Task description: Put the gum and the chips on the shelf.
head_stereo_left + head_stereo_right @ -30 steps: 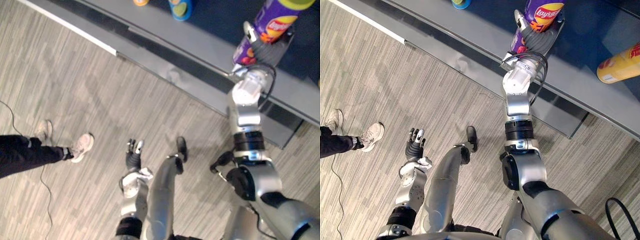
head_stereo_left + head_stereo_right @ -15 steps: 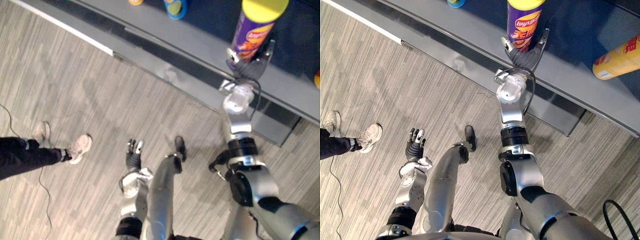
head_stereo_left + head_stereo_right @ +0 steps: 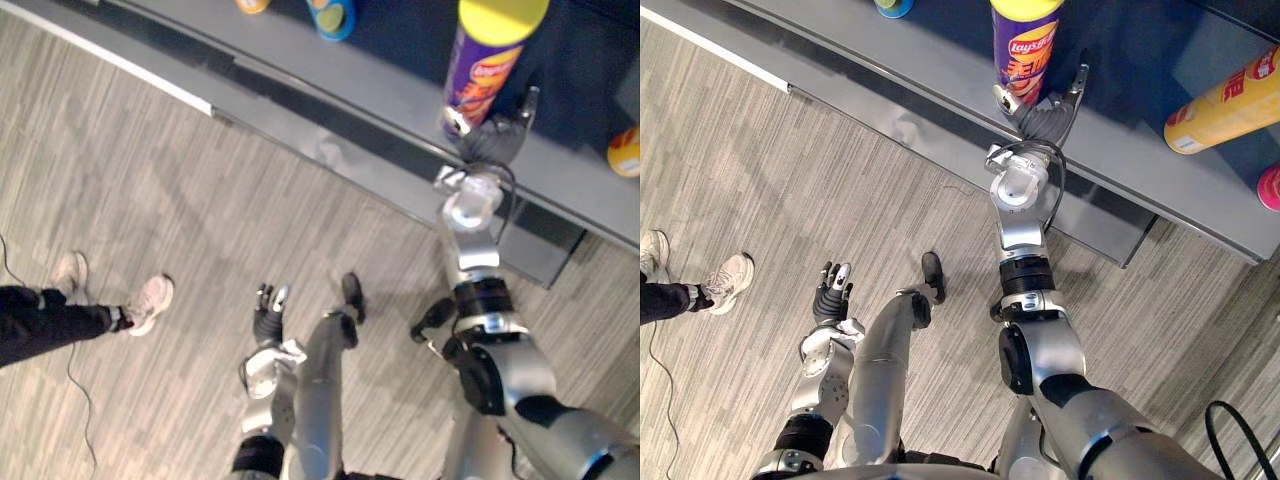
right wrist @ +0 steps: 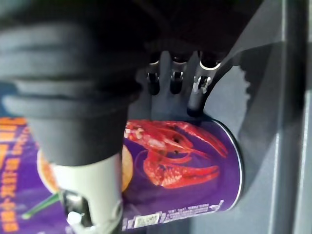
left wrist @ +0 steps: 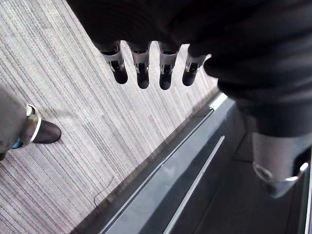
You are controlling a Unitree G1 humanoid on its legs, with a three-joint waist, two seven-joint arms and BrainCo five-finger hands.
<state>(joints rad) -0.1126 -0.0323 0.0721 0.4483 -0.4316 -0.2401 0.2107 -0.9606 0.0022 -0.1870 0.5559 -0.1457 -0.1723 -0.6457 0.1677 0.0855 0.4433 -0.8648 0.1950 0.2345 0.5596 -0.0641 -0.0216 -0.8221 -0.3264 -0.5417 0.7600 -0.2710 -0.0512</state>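
Note:
A purple chips can (image 3: 1025, 50) with a yellow lid stands upright on the dark grey shelf (image 3: 940, 75). My right hand (image 3: 1045, 118) is low at the can's base, open, with its thumb on one side and its straight fingers (image 4: 173, 80) on the other. The right wrist view has the can's purple side (image 4: 185, 161) between thumb and fingers. A small blue and yellow tub (image 3: 330, 15) and an orange one (image 3: 250, 4) sit further left on the shelf. My left hand (image 3: 268, 312) hangs open over the floor, fingers (image 5: 141, 73) straight.
A yellow chips can (image 3: 1225, 98) stands upright on the shelf to the right, with a pink object (image 3: 1270, 185) beyond it. A person's legs and shoes (image 3: 148, 298) are on the carpet at the left. The shelf's front edge (image 3: 330, 150) runs diagonally.
The purple can has gone from tilted in my right hand to upright on the shelf. My right hand has opened and dropped to the can's base. The camera has shifted slightly.

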